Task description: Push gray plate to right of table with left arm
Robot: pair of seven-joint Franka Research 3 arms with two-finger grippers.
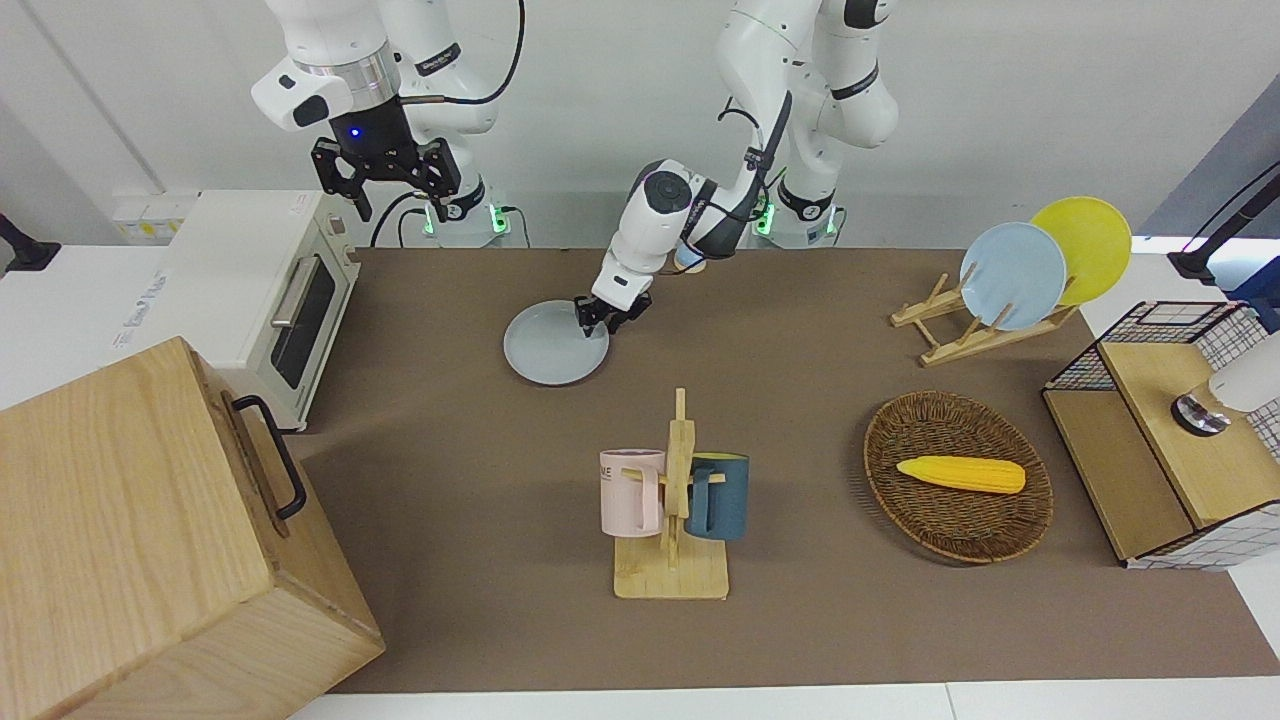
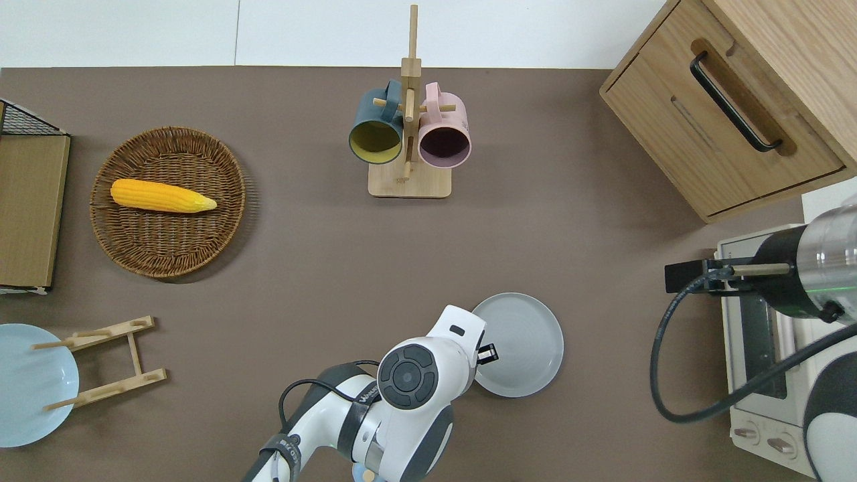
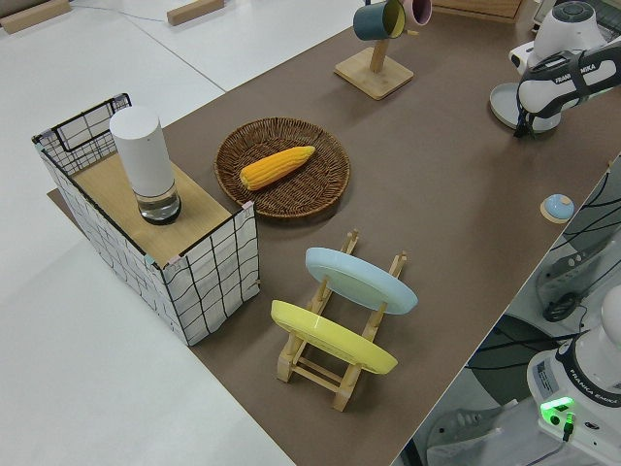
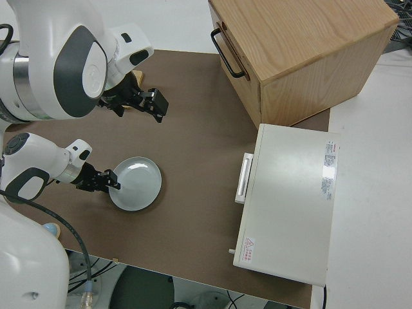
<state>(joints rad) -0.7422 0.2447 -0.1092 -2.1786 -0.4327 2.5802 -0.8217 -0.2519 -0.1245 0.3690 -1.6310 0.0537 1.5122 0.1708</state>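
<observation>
- The left gripper was low at the plate, at the rim edge toward the left arm's end; whether its fingers were spread or pressed together could not be told.
- The plate lay flat on the surface, near the robots' edge, between the mug stand and the oven.
- Step in hand, as judged: end of the push.
- The next move called for letting go of the rim and withdrawing up and away from the plate.
- The right arm was parked.
</observation>
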